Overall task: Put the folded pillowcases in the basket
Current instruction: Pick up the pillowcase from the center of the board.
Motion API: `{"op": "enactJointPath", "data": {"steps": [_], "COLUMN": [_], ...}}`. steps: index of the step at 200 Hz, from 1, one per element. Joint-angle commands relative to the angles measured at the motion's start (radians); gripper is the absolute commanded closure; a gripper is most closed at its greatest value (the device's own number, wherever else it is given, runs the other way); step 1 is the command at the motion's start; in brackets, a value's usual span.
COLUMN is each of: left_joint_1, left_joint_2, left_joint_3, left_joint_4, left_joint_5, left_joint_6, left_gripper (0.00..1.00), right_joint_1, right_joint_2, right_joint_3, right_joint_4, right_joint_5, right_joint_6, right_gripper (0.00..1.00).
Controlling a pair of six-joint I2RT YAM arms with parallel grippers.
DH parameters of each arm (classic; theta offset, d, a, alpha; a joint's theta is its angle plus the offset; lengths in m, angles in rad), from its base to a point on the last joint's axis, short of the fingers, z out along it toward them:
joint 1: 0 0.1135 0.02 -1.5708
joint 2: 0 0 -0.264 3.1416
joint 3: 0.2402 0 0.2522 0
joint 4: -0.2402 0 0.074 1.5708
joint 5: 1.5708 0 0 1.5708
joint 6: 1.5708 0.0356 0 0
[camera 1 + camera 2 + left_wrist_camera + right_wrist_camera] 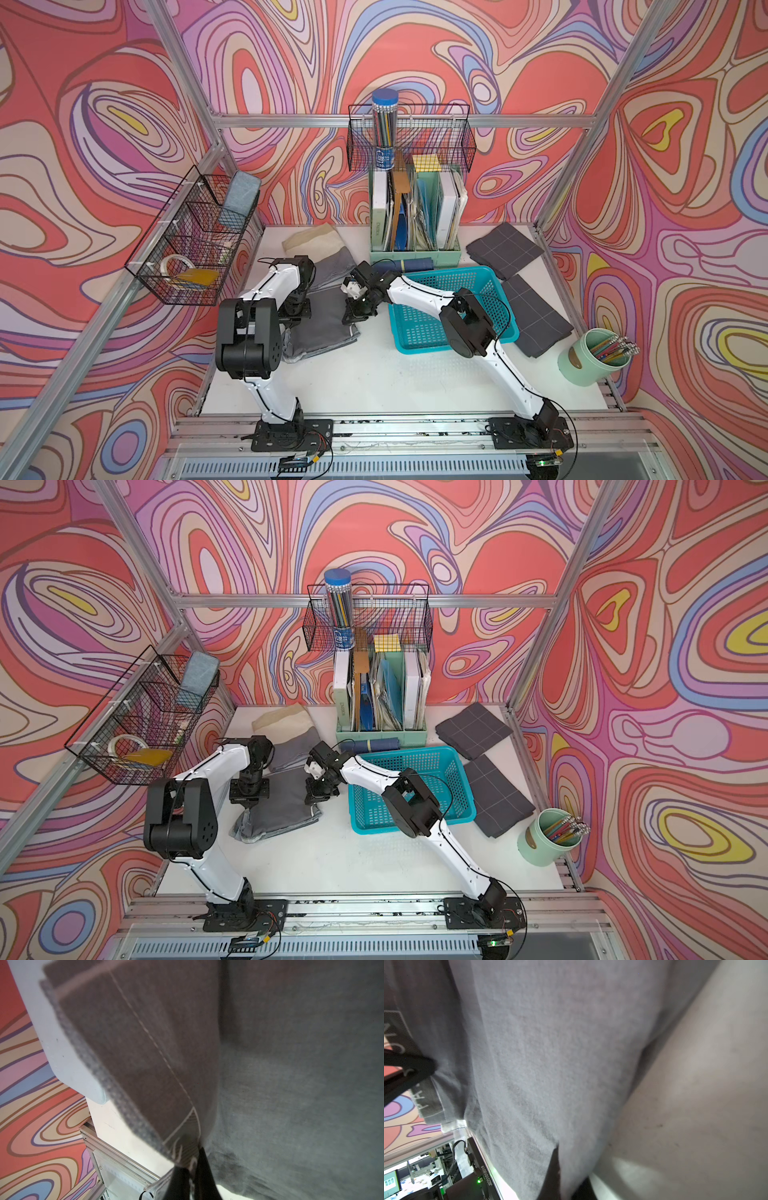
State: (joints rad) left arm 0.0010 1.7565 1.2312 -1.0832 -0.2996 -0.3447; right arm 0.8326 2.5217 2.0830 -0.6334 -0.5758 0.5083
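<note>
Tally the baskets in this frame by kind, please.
turquoise plastic basket: 1
black wire baskets: 2
Total: 3

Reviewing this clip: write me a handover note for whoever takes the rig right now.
Left gripper: shut on the left edge of the grey folded pillowcase.
Right gripper: shut on its opposite edge, nearest the basket.
Pillowcase lies on the table beside the basket, not in it.
Nothing visible inside the basket; the right arm hides part.
Done: both grips. Left: lift, carry over the rim, release.
</note>
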Motion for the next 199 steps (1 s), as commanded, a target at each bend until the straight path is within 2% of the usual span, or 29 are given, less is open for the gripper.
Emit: {"op": "enactJointPath", "data": {"steps": [1, 34, 67, 112, 162, 199], "left_joint_1": [-0.019, -0.082, -0.097, -0.146, -0.296, -0.415], "left_joint_2": [-0.071, -0.134, -0.166, -0.196, -0.182, -0.145], "left_joint_3": [0.033, 0.118, 0.155, 0.236, 0.456, 0.522], "left_joint_4": [-0.047, -0.108, -0.135, -0.173, -0.242, -0.228], "left_joint_5": [0.018, 0.011, 0.001, 0.048, 0.063, 0.118], "left_joint_6": [-0.021, -0.038, -0.048, -0.074, -0.129, -0.173], "left_gripper": [1.0, 1.0, 1.0, 1.0, 1.0, 1.0], "right_joint_1": [0.014, 0.013, 0.013, 0.013, -0.007, -0.04], "right_joint_2": [-0.061, -0.123, -0.21, -0.331, -0.515, -0.677], "right_joint_3": [-0.066, -0.05, -0.096, -0.124, -0.202, -0.326], "right_joint_4": [0.066, 0.013, 0.02, -0.023, -0.107, -0.164], "right_joint_5": [0.039, 0.091, 0.131, 0.216, 0.337, 0.456], "right_joint_6": [0.041, 0.018, 0.017, 0.006, -0.011, 0.007], "right_gripper": [1.0, 1.0, 1.0, 1.0, 1.0, 1.0]}}
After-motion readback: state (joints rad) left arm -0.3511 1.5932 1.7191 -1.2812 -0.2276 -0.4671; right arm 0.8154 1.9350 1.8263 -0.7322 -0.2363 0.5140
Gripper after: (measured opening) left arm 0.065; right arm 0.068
